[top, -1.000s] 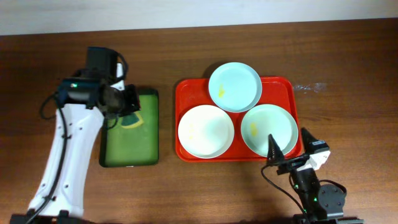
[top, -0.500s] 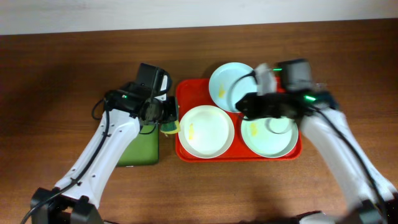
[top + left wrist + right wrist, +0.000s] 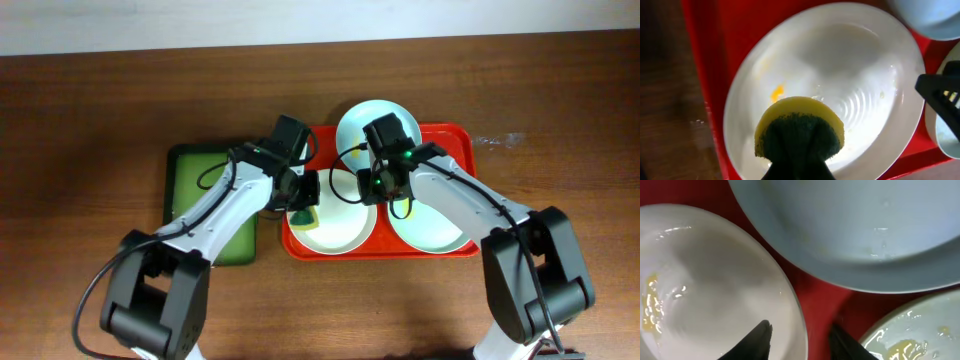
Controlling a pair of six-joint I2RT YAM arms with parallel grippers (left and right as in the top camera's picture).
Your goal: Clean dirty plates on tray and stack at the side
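1. Your left claw is clamped on a yellow sponge with a green scouring face. The sponge sits at the fingertips, low over the bowl of the white plate.
2. A yellow smear marks that plate just ahead of the sponge and slightly to its left. Neither view shows whether sponge and plate touch.
3. Your right claw stands partly open astride the same plate's rim. One finger is over the plate's inside and the other over the bare red tray, with the rim running between them and no clear contact.
4. Straight ahead of the right claw lies the mint plate, its edge just short of the white plate's. Just to the claw's right is the third plate, smeared yellow.
5. From overhead, the two claws face each other across the white plate, and all three plates rest on the red tray.
6. The green tray lies on the bench behind the left claw, under its arm.
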